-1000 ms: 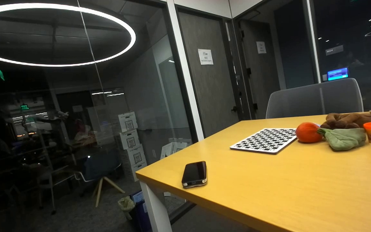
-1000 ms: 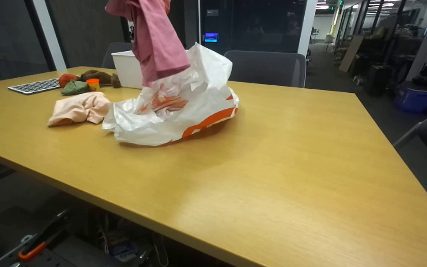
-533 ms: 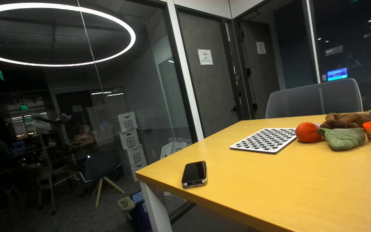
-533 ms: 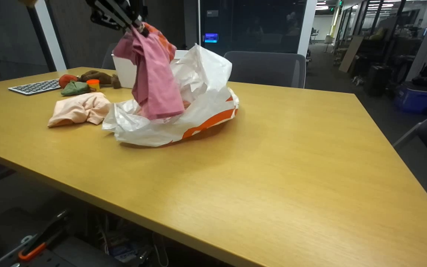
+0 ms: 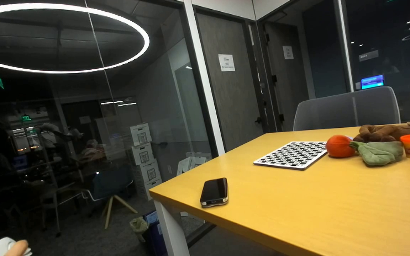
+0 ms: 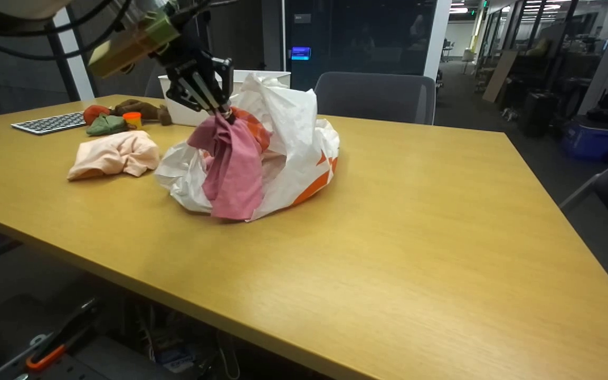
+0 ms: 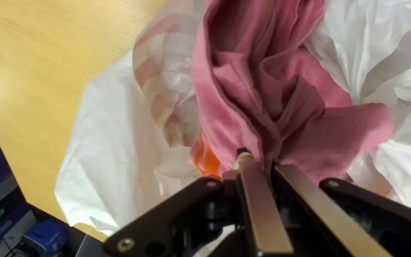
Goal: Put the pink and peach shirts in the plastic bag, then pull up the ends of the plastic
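One pink shirt point(image 6: 235, 169) is held nearest, clamped by the gripper point(image 7: 260, 162), with the jaws pressed tight on a bunched fold. The rest of the cloth is draped below the grip, across the mouth and over the front side of the plastic bag point(image 6: 293, 153), so it cannot be counted as fully inside. It is judged soft, light and limp: nothing in it would be crushed, but its loose end may need to be tucked back over the rim before release. The bag is expected to be flimsy and slick, easily dragged or torn, and should be gripped by a gathered bunch of its free top edge when the ends are pulled up. Just beside it, the peach shirt point(image 6: 114, 155) is laid crumpled on the table point(image 6: 29, 163), not yet packed; its raised folds could be pinched from above. Farther back, a tub point(image 6: 133, 121), a green toy point(image 6: 107, 125) and a white bin point(image 6: 182, 117) are seen, with a chair point(image 6: 378, 97) beyond the far edge.
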Controlling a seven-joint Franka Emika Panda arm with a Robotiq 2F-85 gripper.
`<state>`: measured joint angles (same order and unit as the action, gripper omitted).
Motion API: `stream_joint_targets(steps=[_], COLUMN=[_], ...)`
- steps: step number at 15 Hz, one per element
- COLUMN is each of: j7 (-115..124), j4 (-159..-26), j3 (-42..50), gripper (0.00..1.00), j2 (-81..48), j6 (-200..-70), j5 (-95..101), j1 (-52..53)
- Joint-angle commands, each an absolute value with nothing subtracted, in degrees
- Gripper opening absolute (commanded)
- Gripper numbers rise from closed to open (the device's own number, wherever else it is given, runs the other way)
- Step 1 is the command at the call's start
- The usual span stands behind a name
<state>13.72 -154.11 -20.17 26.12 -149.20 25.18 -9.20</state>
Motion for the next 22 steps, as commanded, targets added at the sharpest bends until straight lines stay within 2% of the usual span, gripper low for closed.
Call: stream_joint_targets(steps=[1,9,10,11,12,16,20,22], j7=[13.5,10.5,9.9,7.2,5.9,-4.5,-11.0,-16.3], j4=[-149.8,-140.9,-140.0,-139.9,-139.1,-138.8,-140.5,-140.9], j3=[-18.8,-13.0,-12.0,-10.6,-9.7,-6.9,-5.0,-3.7], gripper=[0.04,0.03,0.31,0.32,0.37,0.69,0.99,1.0], j2=[21.3,6.9,5.2,4.8,3.7,7.4,19.0,24.6], j6=[-153.5,-153.9,-153.9,-153.7,-153.3,-147.0,-134.5,-127.2], j5=[29.6,30.4,30.1,27.4,25.7,10.9,2.1,-1.5], j1=[-8.7,-6.7,-6.2,-4.7,-3.9,0.1,3.1,5.6])
